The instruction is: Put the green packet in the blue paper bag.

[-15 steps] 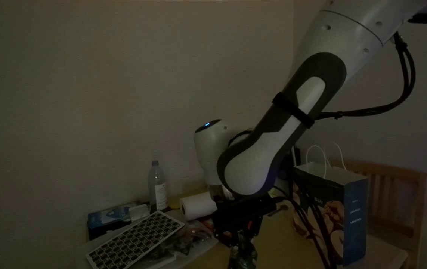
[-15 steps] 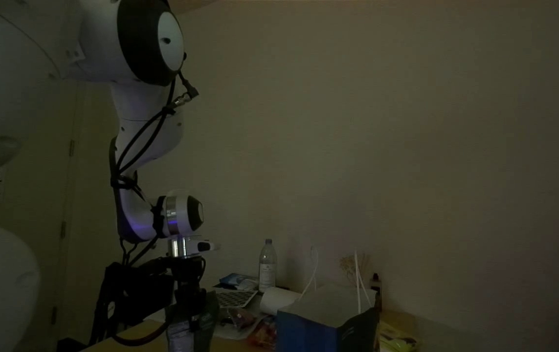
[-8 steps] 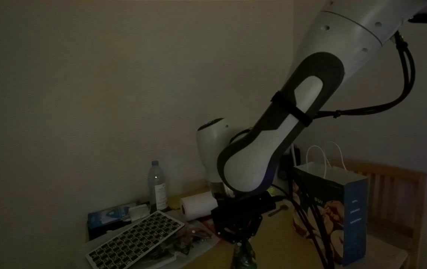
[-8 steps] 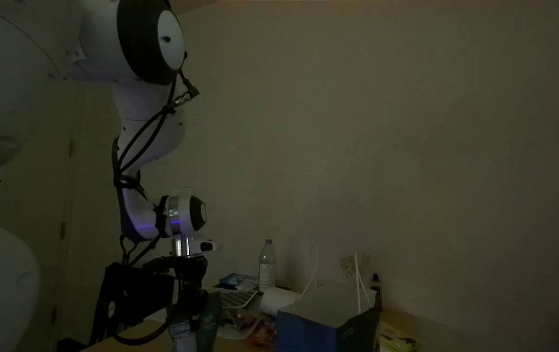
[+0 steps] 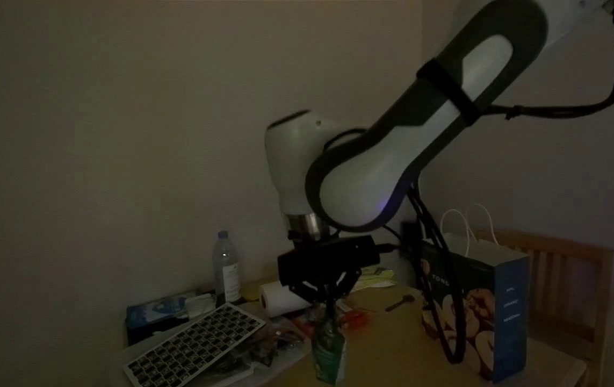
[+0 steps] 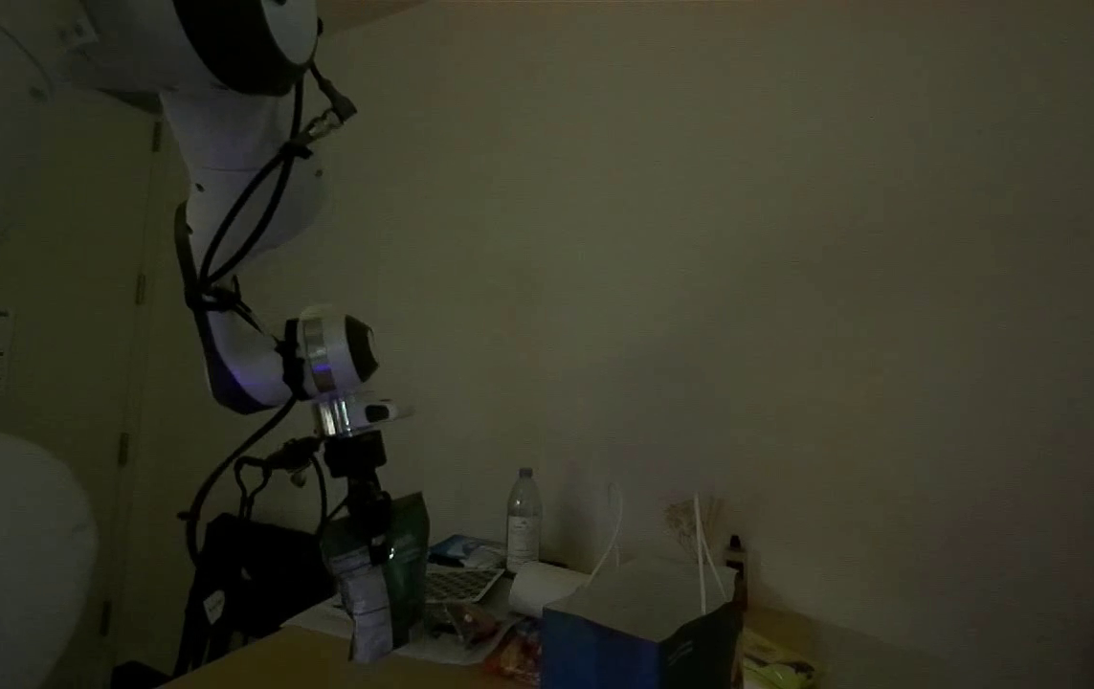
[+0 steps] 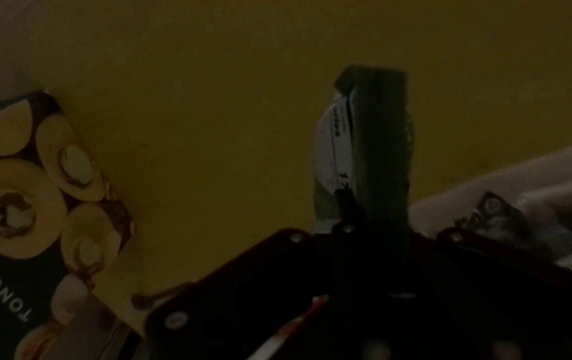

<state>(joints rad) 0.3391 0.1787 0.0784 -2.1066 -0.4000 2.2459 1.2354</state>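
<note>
My gripper (image 5: pixel 330 307) is shut on the green packet (image 5: pixel 328 352), which hangs upright below the fingers above the table. In an exterior view the packet (image 6: pixel 408 565) shows a green side and a pale label, with the gripper (image 6: pixel 377 541) at its upper part. In the wrist view the packet (image 7: pixel 381 135) sticks out past the dark fingers (image 7: pixel 353 215). The blue paper bag (image 5: pixel 511 317) stands upright, apart from the gripper, with white loop handles up. Its open top shows in an exterior view (image 6: pixel 599 651). The bag's food picture (image 7: pixel 15 215) is at the left in the wrist view.
A bottle (image 5: pixel 226 277), a white paper roll (image 5: pixel 280 299) and a white-framed grid panel (image 5: pixel 194 346) lie towards the wall. A reddish packet (image 5: pixel 356 320) and a spoon (image 5: pixel 401 302) lie on the table. A wooden chair (image 5: pixel 599 301) stands behind the bag.
My arm and gripper have risen, lifting the green packet higher above the table. The gripper has shut on it. The bag and other objects have not moved.
</note>
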